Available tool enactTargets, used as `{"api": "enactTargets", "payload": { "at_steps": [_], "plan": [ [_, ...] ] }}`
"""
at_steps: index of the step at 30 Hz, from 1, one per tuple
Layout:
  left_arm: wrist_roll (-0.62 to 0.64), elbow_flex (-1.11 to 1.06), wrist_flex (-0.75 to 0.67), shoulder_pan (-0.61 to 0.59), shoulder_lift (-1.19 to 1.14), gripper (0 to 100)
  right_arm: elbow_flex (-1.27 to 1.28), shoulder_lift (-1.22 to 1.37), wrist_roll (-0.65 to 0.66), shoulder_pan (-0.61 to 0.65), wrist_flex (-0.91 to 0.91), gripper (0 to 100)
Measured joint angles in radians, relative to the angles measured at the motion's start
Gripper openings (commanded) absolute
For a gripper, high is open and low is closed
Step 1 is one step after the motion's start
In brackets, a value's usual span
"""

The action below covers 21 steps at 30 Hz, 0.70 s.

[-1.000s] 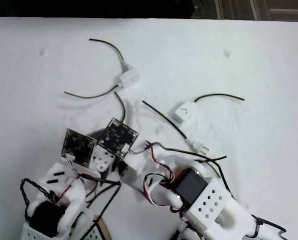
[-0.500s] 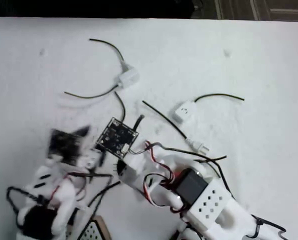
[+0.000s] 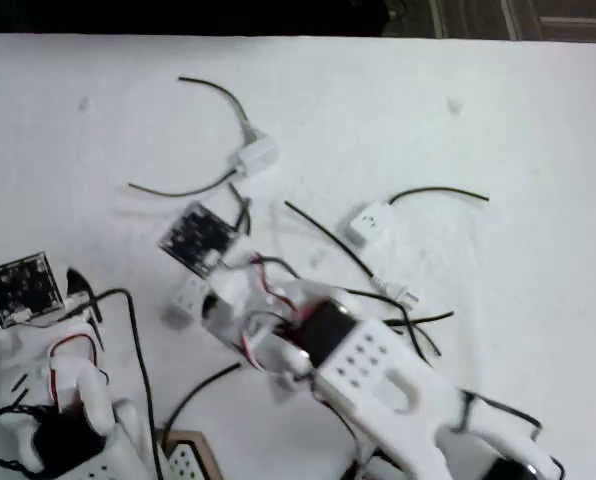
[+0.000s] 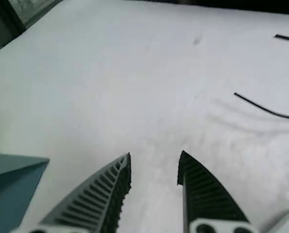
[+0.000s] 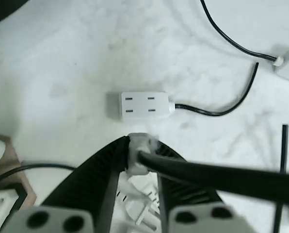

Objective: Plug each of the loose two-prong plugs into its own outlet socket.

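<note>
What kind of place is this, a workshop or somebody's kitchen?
Probably a robotics lab bench, not a kitchen: a white table, two white plastic robot arms with exposed wiring, and small white outlet sockets on short black cords, one white plug held in the right pincer.

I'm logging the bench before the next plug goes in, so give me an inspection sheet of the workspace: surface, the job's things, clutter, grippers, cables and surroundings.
Surface: white table, faintly mottled.
Job's things: white four-slot outlet block lies just ahead of the held white two-prong plug; second white outlet and loose white plug lie apart.
Clutter: brown-edged object at the near edge, kind unclear.
Grippers: left gripper fingers open over bare table; right gripper fingers shut on the held plug.
Cables: thin black cords lie loose in curves.
Surroundings: dark strip beyond the far edge.
</note>
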<state>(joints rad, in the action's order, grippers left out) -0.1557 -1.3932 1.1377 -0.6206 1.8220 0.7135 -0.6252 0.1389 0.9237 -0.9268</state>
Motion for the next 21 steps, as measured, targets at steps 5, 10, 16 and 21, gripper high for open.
{"api": "enactTargets", "payload": {
  "at_steps": [5, 10, 16, 21],
  "plan": [
    [-0.063, -0.115, 0.0, -0.048, -0.012, 17, -0.052, 0.184, 0.0, 0.046, 0.097, 1.8],
    [-0.095, -0.158, 0.0, -0.049, -0.012, 17, -0.054, 0.269, 0.0, 0.104, 0.198, 1.8],
    [-0.098, -0.176, 0.0, -0.049, -0.006, 17, -0.055, 0.35, 0.0, 0.1, 0.296, 1.8],
    [-0.098, -0.192, 0.0, -0.049, -0.012, 17, -0.055, 0.411, 0.0, 0.104, 0.341, 1.8]
  ]
}}
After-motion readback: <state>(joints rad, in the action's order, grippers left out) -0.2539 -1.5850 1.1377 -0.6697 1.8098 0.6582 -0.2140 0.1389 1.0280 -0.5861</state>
